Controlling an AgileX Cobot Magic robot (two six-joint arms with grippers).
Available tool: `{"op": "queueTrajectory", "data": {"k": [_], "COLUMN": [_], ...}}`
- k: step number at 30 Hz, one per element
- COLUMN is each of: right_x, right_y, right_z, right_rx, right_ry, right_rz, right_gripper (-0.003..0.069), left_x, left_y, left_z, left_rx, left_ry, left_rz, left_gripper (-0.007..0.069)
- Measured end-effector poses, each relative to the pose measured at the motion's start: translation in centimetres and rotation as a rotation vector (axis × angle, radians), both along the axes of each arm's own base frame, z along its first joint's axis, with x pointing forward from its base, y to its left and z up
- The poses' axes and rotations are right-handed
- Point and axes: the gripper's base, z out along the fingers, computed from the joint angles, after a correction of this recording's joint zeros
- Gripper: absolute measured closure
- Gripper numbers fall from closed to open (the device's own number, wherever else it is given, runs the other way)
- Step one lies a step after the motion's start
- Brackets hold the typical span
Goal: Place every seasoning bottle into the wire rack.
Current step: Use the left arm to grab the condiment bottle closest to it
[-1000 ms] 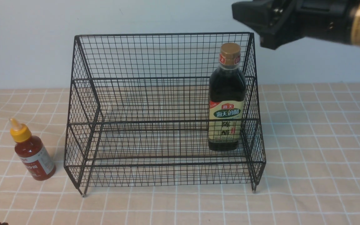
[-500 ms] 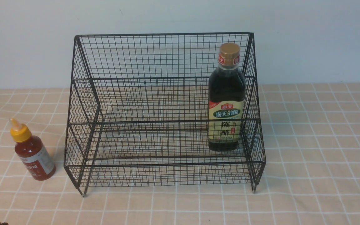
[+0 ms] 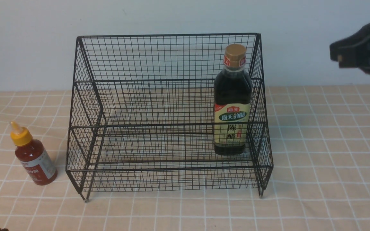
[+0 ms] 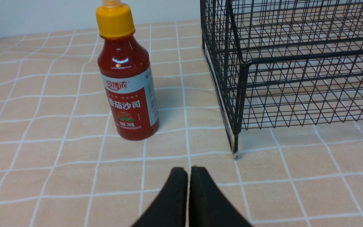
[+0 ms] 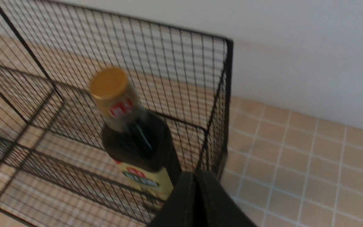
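The black wire rack (image 3: pixel 169 34) stands mid-table. The tall dark vinegar bottle (image 3: pixel 232 106) with its gold cap stands upright at the right end of the rack's lower tier. The small red sauce bottle (image 3: pixel 34 157) with a yellow nozzle cap stands on the cloth, left of the rack and outside it. My left gripper (image 4: pixel 188 170) is shut and empty, low over the cloth. It is short of the red bottle (image 4: pixel 128 91) and the rack's front foot (image 4: pixel 235 154). My right gripper (image 5: pixel 195 175) is shut on nothing. It hangs high to the right of the rack (image 5: pixel 228 78).
A beige cloth (image 3: pixel 326 154) with white grid lines covers the table. A pale wall (image 3: pixel 27 48) rises close behind the rack. The right arm's black tip (image 3: pixel 334 56) shows at the front view's upper right edge.
The right arm has drawn back from above the rack's right top corner, left the front view, and now shows farther right and lower. Both bottles and the left gripper have stayed put.
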Motion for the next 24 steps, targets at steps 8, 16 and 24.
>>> {"op": "queueTrajectory", "data": {"k": [8,16,24], "right_x": [-5.4,-10.8,-11.6], "right_y": [-1.6,-3.2,-4.2], "right_z": [5.1,7.1,7.7], "right_rx": [0.16,0.198,-0.019], "right_ry": [-0.312,-0.443,-0.603], "right_rz": [0.008,0.035,-0.002], "right_gripper": [0.0672,0.0672,0.0672], "left_x": [0.0,0.0,0.0], "left_y": [0.0,0.0,0.0], "left_z": [0.0,0.0,0.0], "left_rx": [0.0,0.0,-0.001], "left_ry": [0.0,0.0,0.0], "left_rz": [0.0,0.0,0.0], "left_gripper": [0.0631,0.0631,0.0631]}}
